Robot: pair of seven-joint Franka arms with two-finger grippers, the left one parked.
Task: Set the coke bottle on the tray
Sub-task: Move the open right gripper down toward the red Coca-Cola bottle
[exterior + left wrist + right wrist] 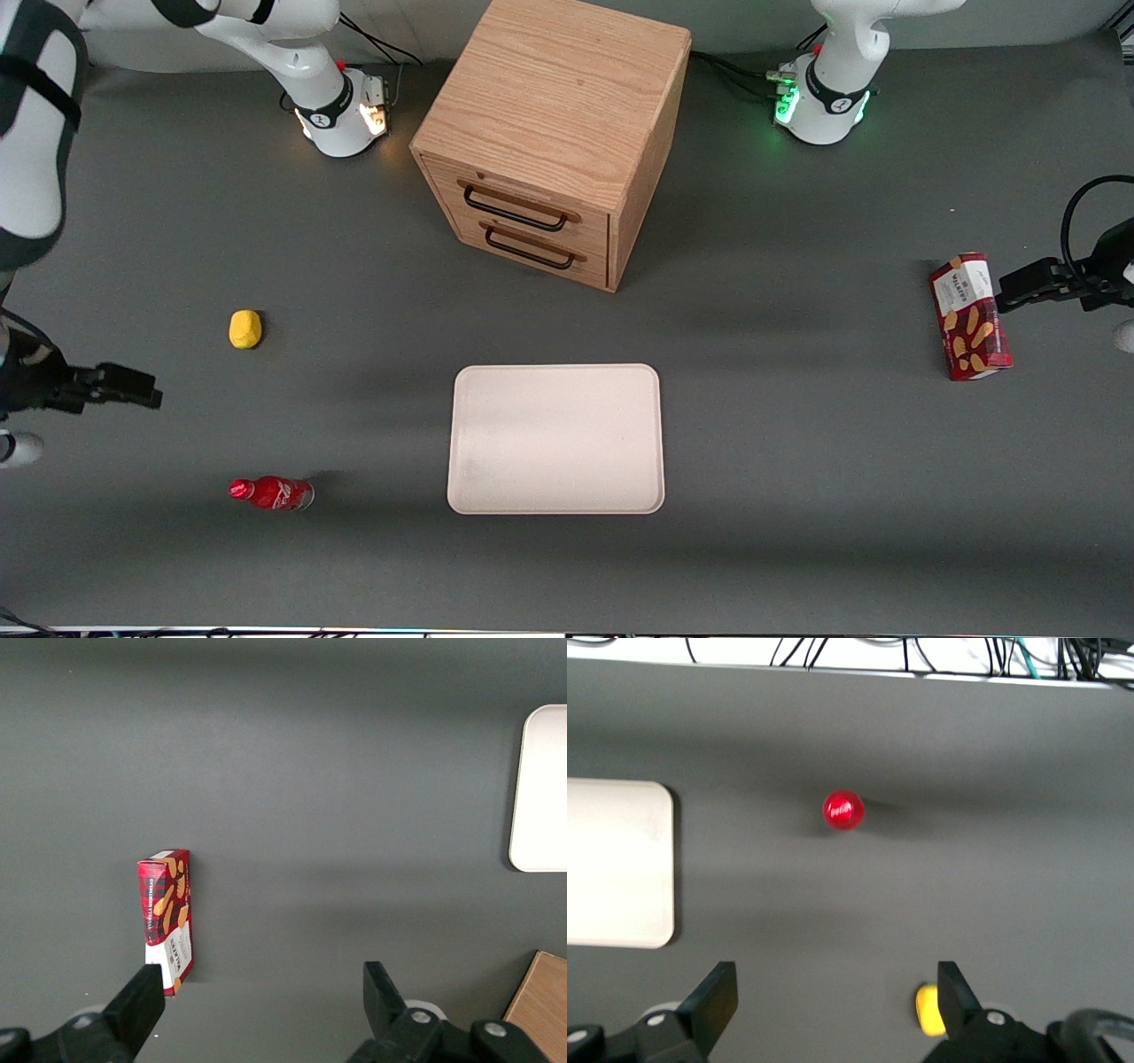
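Observation:
The coke bottle [273, 493] is small and red with a red cap. It stands on the grey table toward the working arm's end, well apart from the tray. From above in the right wrist view it [843, 810] shows as a red disc. The pale cream tray [555, 439] lies flat and empty in front of the wooden cabinet; it also shows in the right wrist view [616, 864] and the left wrist view [542, 788]. My gripper [142, 388] hangs open and empty high above the table, farther from the front camera than the bottle. Its jaws [837, 997] stand wide apart.
A yellow lump [245, 329] lies on the table farther from the front camera than the bottle; it also shows in the right wrist view [928, 1010]. A wooden two-drawer cabinet [554, 133] stands at the middle back. A red snack box [970, 316] lies toward the parked arm's end.

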